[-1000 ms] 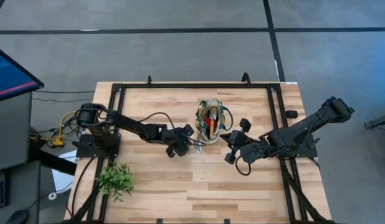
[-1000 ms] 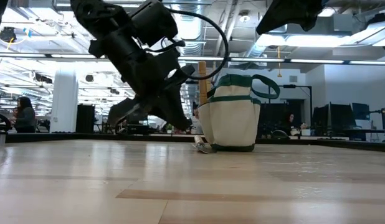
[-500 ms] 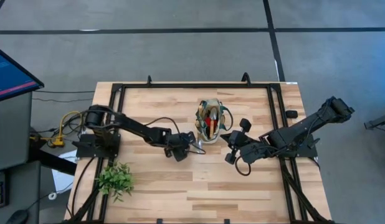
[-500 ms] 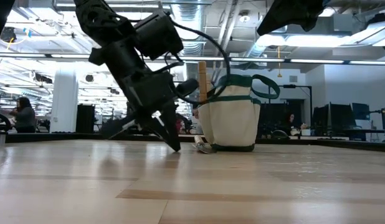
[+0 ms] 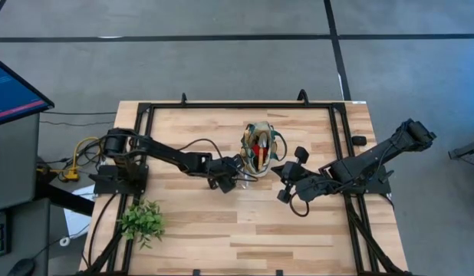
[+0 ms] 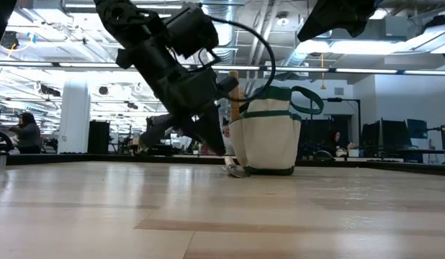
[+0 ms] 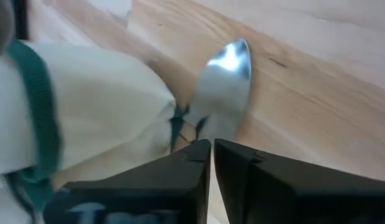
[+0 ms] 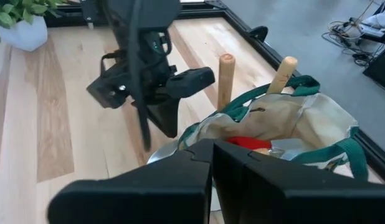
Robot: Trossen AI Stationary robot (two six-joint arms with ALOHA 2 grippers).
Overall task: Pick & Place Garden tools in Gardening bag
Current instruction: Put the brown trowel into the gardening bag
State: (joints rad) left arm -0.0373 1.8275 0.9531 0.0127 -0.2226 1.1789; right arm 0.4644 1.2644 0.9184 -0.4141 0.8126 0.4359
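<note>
Overhead, the round beige fabric bag with dark green trim point(image 5: 259, 150) stands near the middle of the light wooden desk point(image 5: 191, 230), with red and wooden-handled tools standing in it. The left pincer point(image 5: 235, 178) sits low on the desk just beside the bag's near-left side, its fingers pressed nearly together. The right pincer point(image 5: 284, 178) hangs just beside the bag's other side, fingers together and holding nothing. A leafy green plant point(image 5: 143, 221) stands well apart, at the desk's left edge.

Level with the desk, the left pincer point(image 6: 217, 147) points down at the bag's point(image 6: 269, 137) foot, where a silver trowel blade point(image 6: 236, 170) lies on the wood.

From the left wrist, the shiny blade point(image 7: 225, 87) lies flat on the desk against the bag's base, just past the nearly closed fingers point(image 7: 180, 171).

From the right wrist, two wooden handles point(image 8: 226, 79) rise from the bag point(image 8: 304, 127) beyond the closed fingers point(image 8: 180, 171).
</note>
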